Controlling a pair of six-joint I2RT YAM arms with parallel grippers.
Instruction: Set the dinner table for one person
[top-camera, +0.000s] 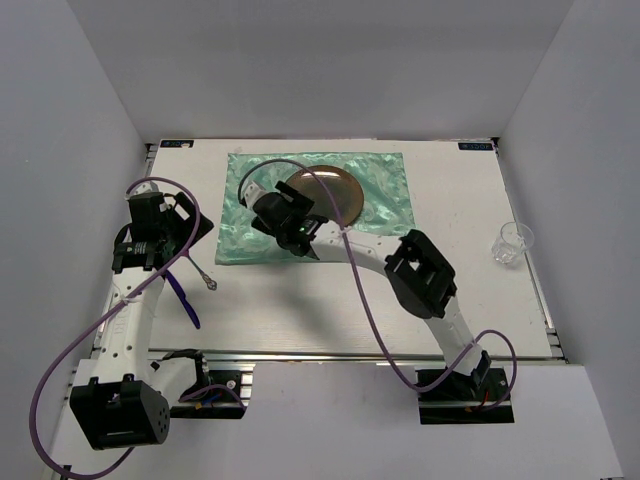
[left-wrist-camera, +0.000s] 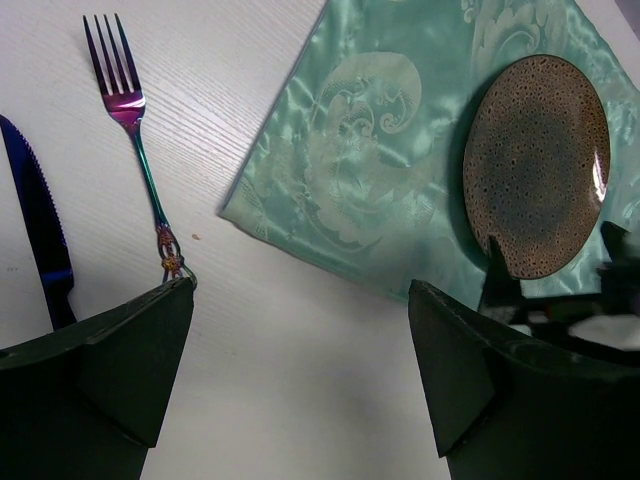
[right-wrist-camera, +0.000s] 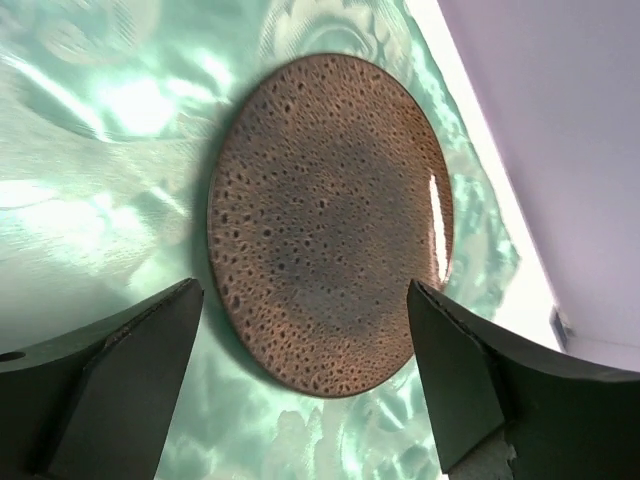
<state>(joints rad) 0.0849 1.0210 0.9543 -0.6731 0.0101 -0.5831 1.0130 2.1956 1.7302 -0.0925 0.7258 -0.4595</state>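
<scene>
Half set, at a guess. Flat white table with a metal rail along its near edge, spanning the whole workspace. Shiny green patterned cloth toward its back, bearing a round, brown, speckled glazed plate. Yet to be placed: iridescent metal fork and dark blue knife, off the cloth to its left; clear glass, far right. Both empty and spread wide: left gripper near the fork, right gripper over the plate.
</scene>
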